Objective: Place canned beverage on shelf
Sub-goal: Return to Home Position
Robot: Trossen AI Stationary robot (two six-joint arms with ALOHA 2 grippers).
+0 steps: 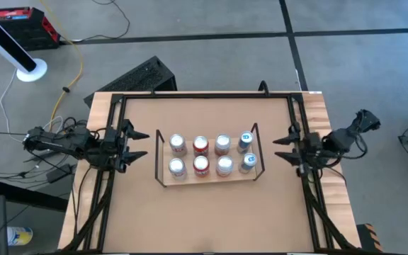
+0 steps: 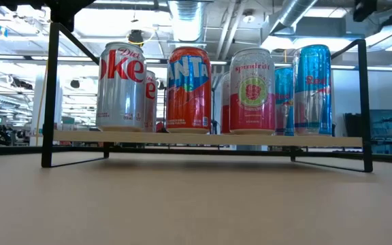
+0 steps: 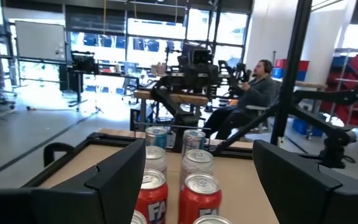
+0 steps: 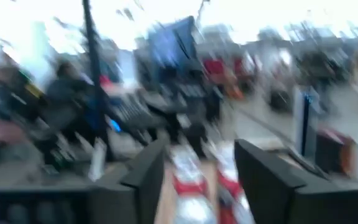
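The shelf [image 1: 211, 180], a light-wood board with black wire uprights, stands at the middle of the table. Several cans stand upright on it in two rows. In the low view [image 2: 203, 138] the near row holds a Diet Coke can [image 2: 122, 87], an orange Fanta can [image 2: 188, 88], a pink-labelled can [image 2: 252, 92] and a blue can [image 2: 312, 88]. My left gripper [image 1: 144, 144] hovers open at the table's left edge, pointing at the shelf [image 3: 199, 155]. My right gripper [image 1: 276, 147] hovers open at the right edge, facing the shelf [image 4: 201, 155]. Neither holds anything.
Black rails [image 1: 204, 95] frame the tabletop. Bare tabletop [image 1: 204, 219] lies between the shelf and the near edge. A person [image 3: 253, 93] sits in the room beyond the table's right side. A black case [image 1: 137, 76] lies on the floor behind the table.
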